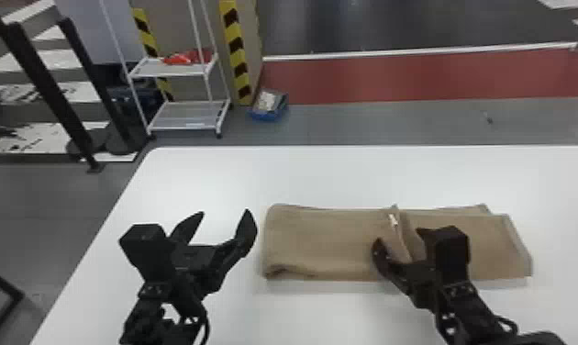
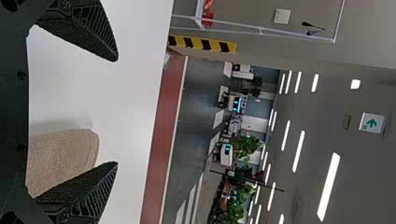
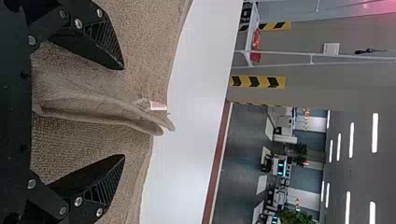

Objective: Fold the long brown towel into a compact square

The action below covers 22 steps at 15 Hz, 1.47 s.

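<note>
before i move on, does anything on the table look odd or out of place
Yes: a flap with a small white tag sticks up from the brown towel, between the open fingers of the right claw, while the cloth around it lies mostly flat. The towel's near left corner looks neatly folded.

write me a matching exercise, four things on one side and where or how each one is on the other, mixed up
1. towel
2. left gripper
3. right gripper
4. shelf rack

a. open, around a raised flap
b. white, beyond the table
c. brown, lying on the table
d. open, left of the towel

Pairs: 1-c, 2-d, 3-a, 4-b
</note>
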{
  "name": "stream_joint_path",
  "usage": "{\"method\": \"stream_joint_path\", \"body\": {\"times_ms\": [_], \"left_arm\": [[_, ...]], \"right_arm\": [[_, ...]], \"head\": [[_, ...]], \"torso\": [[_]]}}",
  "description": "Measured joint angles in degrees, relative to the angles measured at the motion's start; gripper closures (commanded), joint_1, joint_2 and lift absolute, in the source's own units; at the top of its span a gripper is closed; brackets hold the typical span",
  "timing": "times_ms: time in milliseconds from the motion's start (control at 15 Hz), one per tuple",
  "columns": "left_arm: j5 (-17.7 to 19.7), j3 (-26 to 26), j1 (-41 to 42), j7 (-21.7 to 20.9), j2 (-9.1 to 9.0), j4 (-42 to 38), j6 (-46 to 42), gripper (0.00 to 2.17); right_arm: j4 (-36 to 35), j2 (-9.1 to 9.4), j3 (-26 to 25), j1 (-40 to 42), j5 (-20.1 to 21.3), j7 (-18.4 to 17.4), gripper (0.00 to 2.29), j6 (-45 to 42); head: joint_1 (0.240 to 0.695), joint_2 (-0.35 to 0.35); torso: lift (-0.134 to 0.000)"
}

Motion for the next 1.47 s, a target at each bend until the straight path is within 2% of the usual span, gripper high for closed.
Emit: {"method": "stream_joint_path", "body": {"times_ms": [267,333,667,800,1200,1467], "left_arm": [[0.0,0.0,0.0,-0.1,0.0,0.3,0.0,0.08],[0.0,0.1,0.0,-0.1,0.0,0.4,0.0,0.08],[0.0,0.1,0.0,-0.2,0.0,0.5,-0.2,0.08],[0.0,0.1,0.0,-0.2,0.0,0.6,-0.2,0.08],[0.0,0.4,0.4,-0.2,0.0,0.6,-0.8,0.08],[0.0,0.4,0.4,-0.2,0.0,0.6,-0.9,0.08]], "right_arm": [[0.9,0.0,0.1,-0.5,0.3,0.3,0.67,-0.1],[1.0,0.0,0.1,-0.5,0.2,0.3,0.82,-0.1],[1.1,0.0,0.1,-0.1,-0.1,0.5,0.83,-0.5],[0.9,0.0,0.1,0.1,-0.1,0.5,1.23,-0.7],[0.3,0.0,0.2,0.5,-0.2,0.3,1.3,-0.9],[-3.0,0.0,0.7,1.8,-0.4,0.4,1.29,-1.6]], "head": [[0.695,0.144],[0.695,0.144],[0.695,0.146],[0.695,0.146],[0.695,0.151],[0.695,0.16]], "torso": [[-0.12],[-0.12],[-0.12],[-0.119],[-0.119],[-0.119]]}}
